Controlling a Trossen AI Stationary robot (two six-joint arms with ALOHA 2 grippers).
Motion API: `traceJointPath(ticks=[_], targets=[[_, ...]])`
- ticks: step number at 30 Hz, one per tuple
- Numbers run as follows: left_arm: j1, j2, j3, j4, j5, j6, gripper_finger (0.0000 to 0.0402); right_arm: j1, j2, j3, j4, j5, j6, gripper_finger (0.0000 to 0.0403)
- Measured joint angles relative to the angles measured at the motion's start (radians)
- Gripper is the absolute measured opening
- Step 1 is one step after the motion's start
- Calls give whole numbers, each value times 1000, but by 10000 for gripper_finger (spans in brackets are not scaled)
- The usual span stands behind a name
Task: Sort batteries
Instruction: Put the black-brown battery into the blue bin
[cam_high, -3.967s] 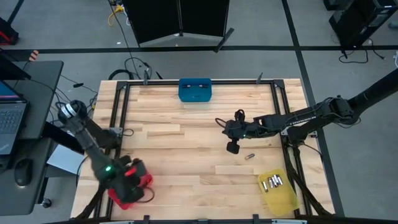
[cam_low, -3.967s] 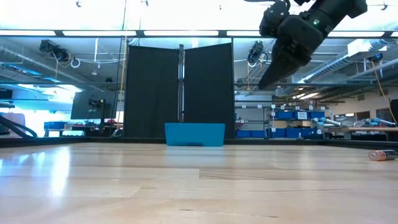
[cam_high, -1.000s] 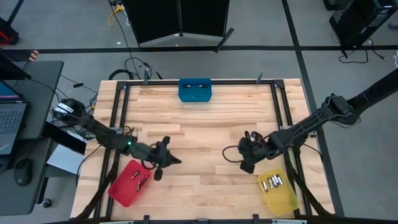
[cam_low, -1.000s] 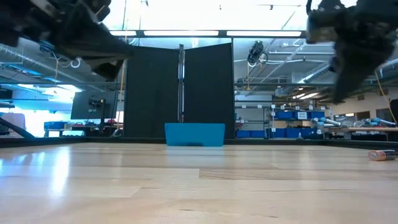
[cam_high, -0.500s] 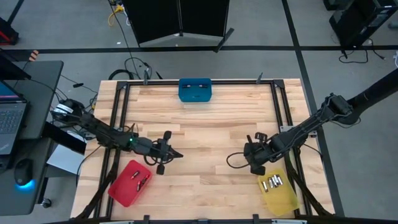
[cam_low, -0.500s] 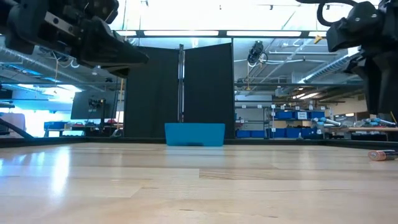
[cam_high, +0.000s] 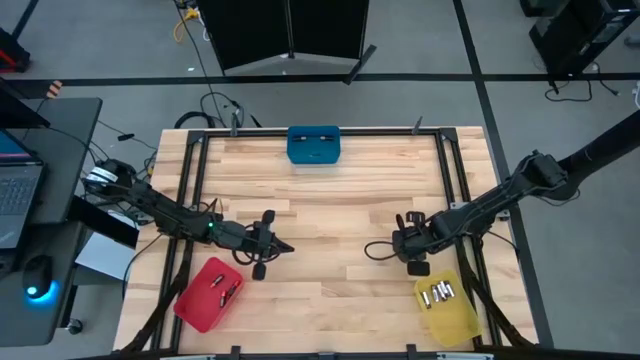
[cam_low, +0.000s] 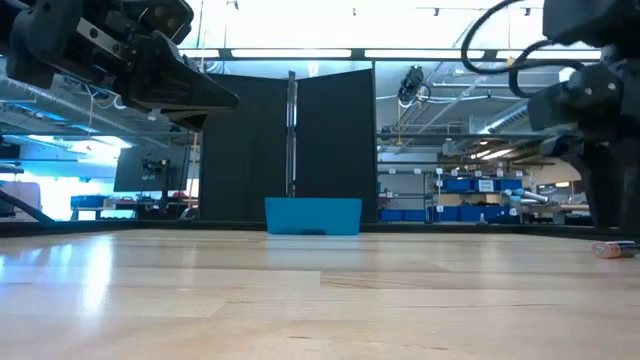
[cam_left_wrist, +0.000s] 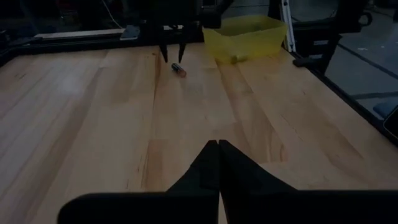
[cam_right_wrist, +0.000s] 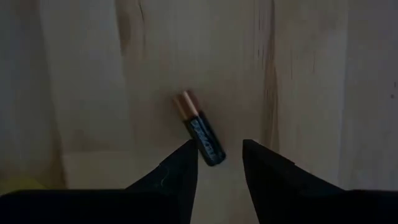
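Wooden table (cam_high: 320, 200) holds one loose battery (cam_right_wrist: 200, 129) beneath the spread right hand (cam_right_wrist: 217, 163).

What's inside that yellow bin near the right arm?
The yellow bin holds a few small silvery batteries lying side by side near its upper end. The rest of its floor looks bare. The right gripper hovers just outside it over the table.

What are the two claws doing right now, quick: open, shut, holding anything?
Left gripper: fingers shut, holding nothing, above the table near the red bin.
Right gripper: fingers open, holding nothing, just above a battery lying on the table.
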Motion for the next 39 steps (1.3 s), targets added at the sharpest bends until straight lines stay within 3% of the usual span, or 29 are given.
traceJointPath(ticks=[14,24,27,32,39], targets=[[0,0,0,-17,-40,-10,6,-58,-5,-131,181,-50,-68,130],[8,11,0,-16,-100,13,6,-134,-3,-131,209,-104,-129,56],[24,11,0,-14,-105,14,6,-166,1,-120,231,-103,-153,56],[27,11,0,-23,-177,15,6,-230,0,-98,488,76,-275,56],[27,11,-70,60,-231,-13,6,-444,2,-83,791,77,-371,58]])
